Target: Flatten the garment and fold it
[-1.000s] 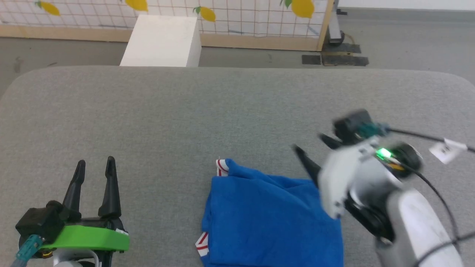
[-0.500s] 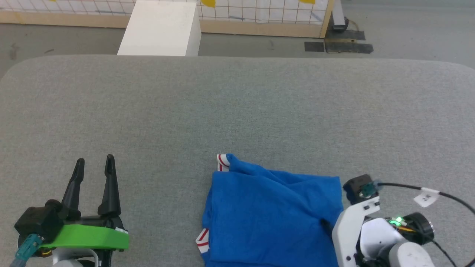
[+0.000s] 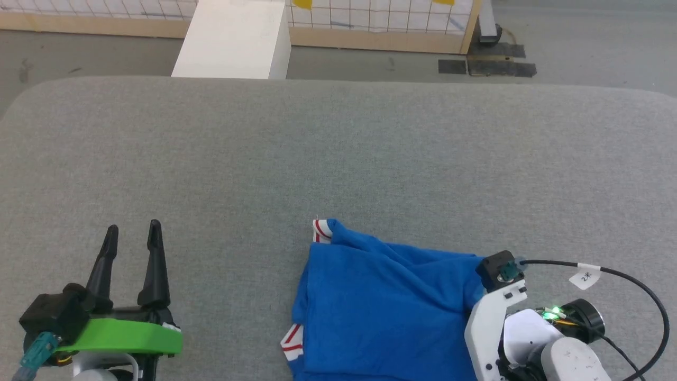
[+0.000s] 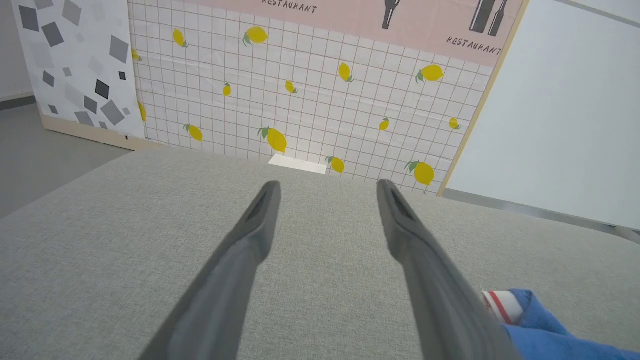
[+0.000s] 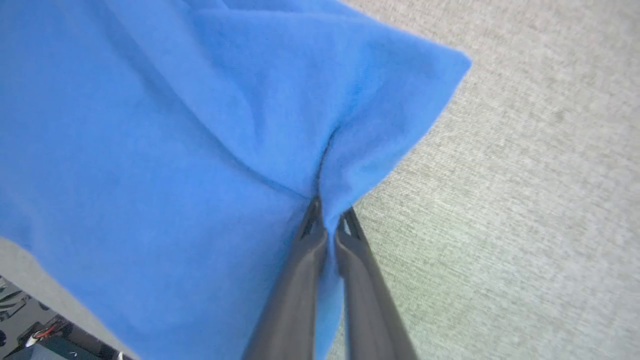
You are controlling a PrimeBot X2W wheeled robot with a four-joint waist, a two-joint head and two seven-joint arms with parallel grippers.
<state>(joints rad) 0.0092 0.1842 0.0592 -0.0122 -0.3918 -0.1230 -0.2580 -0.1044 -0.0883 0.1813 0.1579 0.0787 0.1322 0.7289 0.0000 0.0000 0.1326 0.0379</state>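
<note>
The garment (image 3: 386, 312), soft blue jersey with red-striped white trim, lies bunched and creased at the near edge of the table (image 3: 338, 159), right of centre. The right gripper (image 5: 327, 220) is on it, jaws pinched on a raised fold beside its far right corner. The left gripper (image 3: 133, 227) rests well to the garment's left, jaws apart and empty. The table surface is coarse grey weave.
</note>
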